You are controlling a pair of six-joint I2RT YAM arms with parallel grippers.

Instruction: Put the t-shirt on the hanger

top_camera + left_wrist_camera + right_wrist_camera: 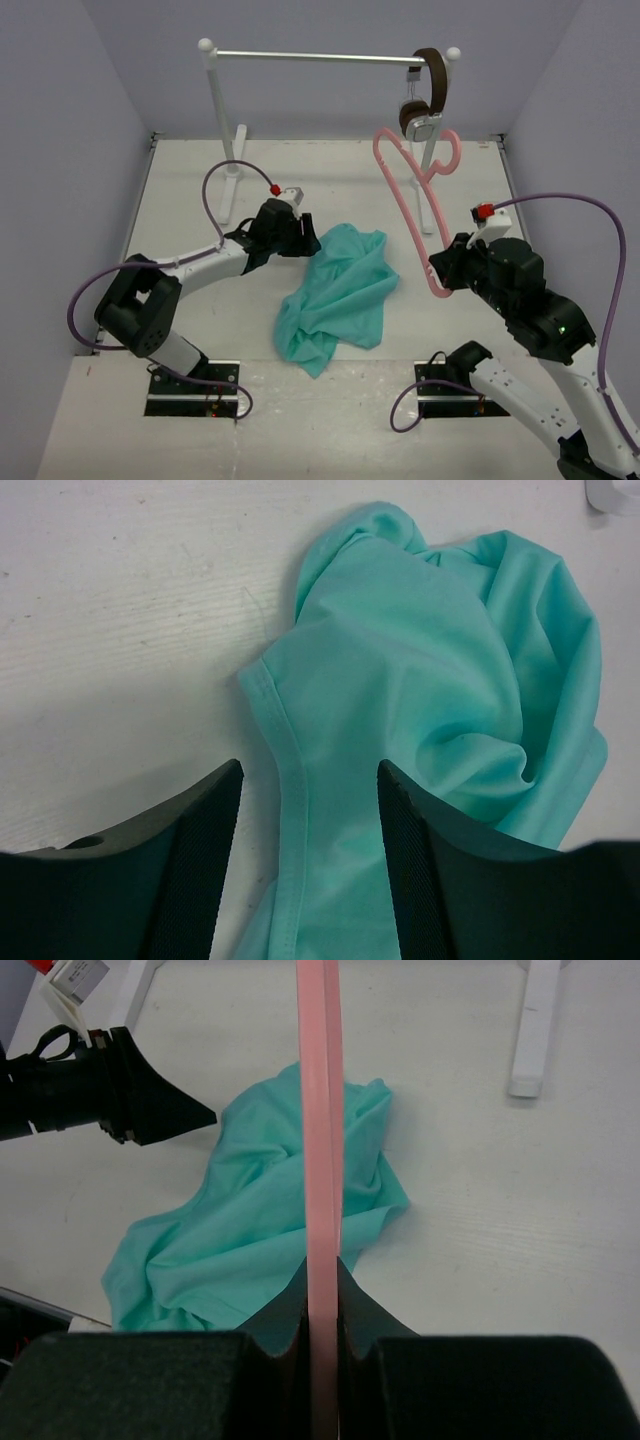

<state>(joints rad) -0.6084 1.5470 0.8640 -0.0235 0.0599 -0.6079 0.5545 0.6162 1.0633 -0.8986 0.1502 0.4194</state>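
Top external: the t-shirt (335,300) lies crumpled in a heap on the middle of the counter (190,215), with none of it on the hanger (410,205). The right fingers (447,272) hold the hanger by its lower end, so the frame slants up and away toward the rack, its hook near the headphones (425,95) hanging from the rail (320,55). The left fingers (303,238) sit at the shirt's far left edge.

Left wrist: the left fingers (200,840) are partly open, and a hemmed edge of the t-shirt (430,680) runs down between them. Whether the pads touch the cloth cannot be told, and nothing is pinched.

Right wrist: the right fingers (285,1310) are closed tight on the hanger (320,1110), whose bar runs straight up the middle of the view. The t-shirt (250,1230) is on the counter beyond it, apart from the plastic. The left fingers (165,1112) point at the cloth from the left.

The step in hand looks like the first grasp of the shirt, with the hanger held ready. The next move likely calls for the left fingers to close on that hem and lift it. That should open the cloth enough for a hanger arm to slide inside. The loose folds could bunch and block the opening.
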